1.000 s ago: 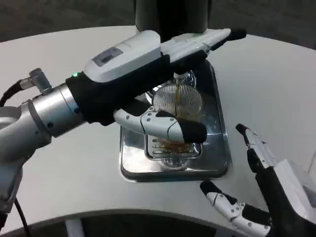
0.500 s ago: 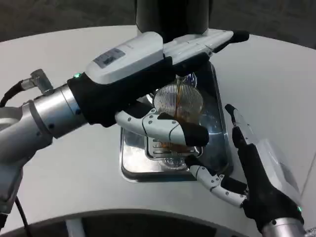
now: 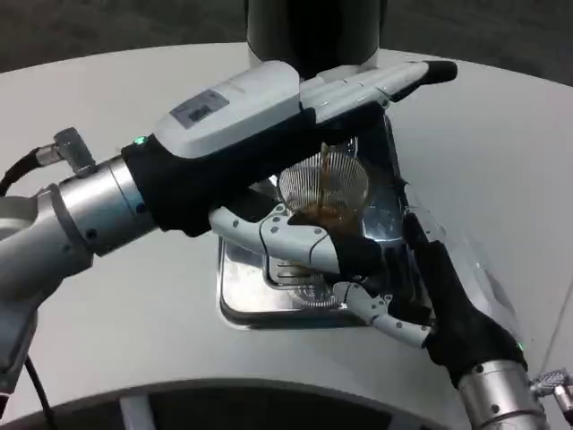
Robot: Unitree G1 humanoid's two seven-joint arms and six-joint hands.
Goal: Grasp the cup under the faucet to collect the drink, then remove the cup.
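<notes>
Cup [image 3: 324, 190] sat on the metal drip tray [image 3: 235, 300] under the dark dispenser [image 3: 313, 31] at the far edge of the white table [image 3: 501, 152]: a clear ribbed one, with a brown stream running into it and brown drink pooled low inside. You had your left hand [image 3: 269, 134] laid over and around it from the tray's left side, the long fingers [image 3: 394, 81] stretched across the top toward the faucet and the thumb [image 3: 300, 242] curled along the cup's near side. Whether those fingers truly pinched the cup or only cradled it, I could not tell; the forearm hid the contact.

Your right hand [image 3: 439, 296] stood at the tray's near right corner, fingers apart and holding nothing, one white fingertip [image 3: 380, 313] lying over the tray's rim just beside the thumb of the left.

My judgement: the fill was the step in hand, and it was only partly done. To do it well, you needed to keep the cup upright and its mouth squarely under the stream, with no squeeze hard enough to buckle thin ribbed plastic. The right hand looked ready to take or steady the cup; it should have come in low on the wall, well below the rim, and kept clear of the stream. Lifting out straight toward the near edge, level and slow, would have kept the drink from slopping into the tray.
</notes>
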